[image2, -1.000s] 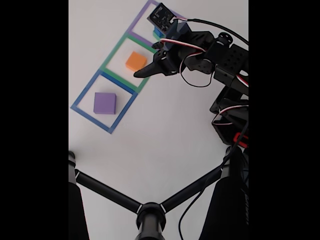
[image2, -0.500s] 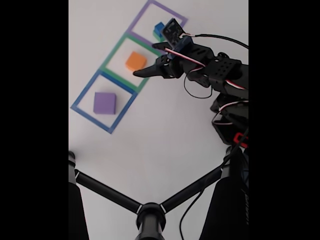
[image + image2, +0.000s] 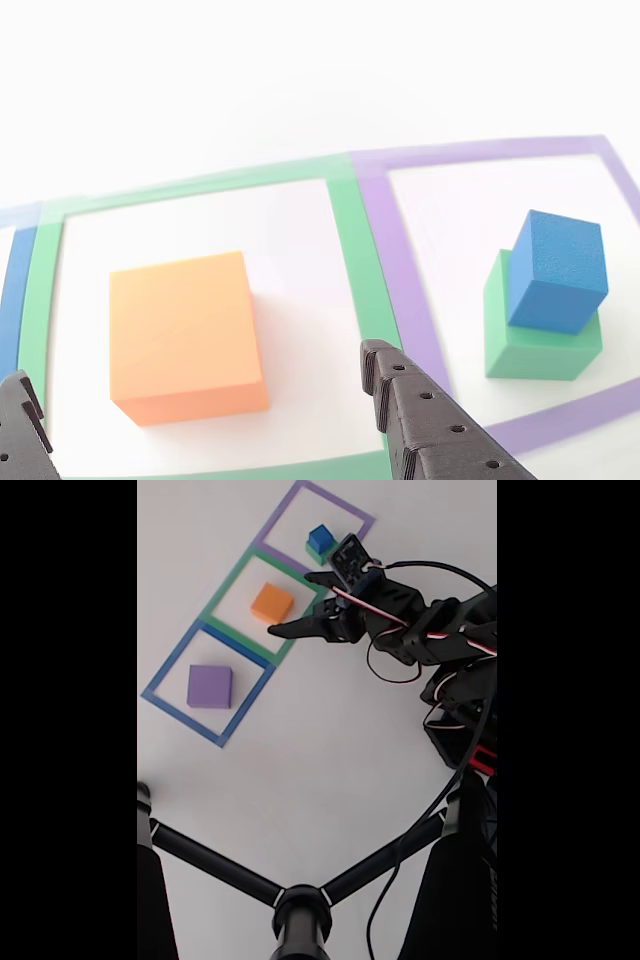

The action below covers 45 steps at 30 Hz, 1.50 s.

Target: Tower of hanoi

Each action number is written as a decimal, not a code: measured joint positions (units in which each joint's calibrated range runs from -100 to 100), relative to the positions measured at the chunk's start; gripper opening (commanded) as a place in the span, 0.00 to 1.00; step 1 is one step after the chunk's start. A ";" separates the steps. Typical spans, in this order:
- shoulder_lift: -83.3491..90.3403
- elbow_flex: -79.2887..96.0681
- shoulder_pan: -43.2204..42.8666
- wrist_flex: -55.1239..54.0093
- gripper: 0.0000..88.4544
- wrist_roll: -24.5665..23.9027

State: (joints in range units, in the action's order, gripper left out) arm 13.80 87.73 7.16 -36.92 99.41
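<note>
Fixed view: orange block (image 3: pixel 272 603) seemingly just beyond spread gripper (image 3: pixel 294 604).

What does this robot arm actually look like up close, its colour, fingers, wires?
The arm is matte black plastic, built from blocky segments, with thin red, white and black wires looping along it. The gripper has two tapered black fingers with ridged, stepped edges and small holes.
</note>
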 measured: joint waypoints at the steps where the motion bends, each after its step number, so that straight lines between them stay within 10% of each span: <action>1: -1.27 -0.35 -0.25 -0.96 0.43 0.00; 45: -21.44 -9.31 -3.85 -12.12 0.33 0.59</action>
State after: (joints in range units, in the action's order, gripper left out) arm -7.64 78.42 3.32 -49.04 100.00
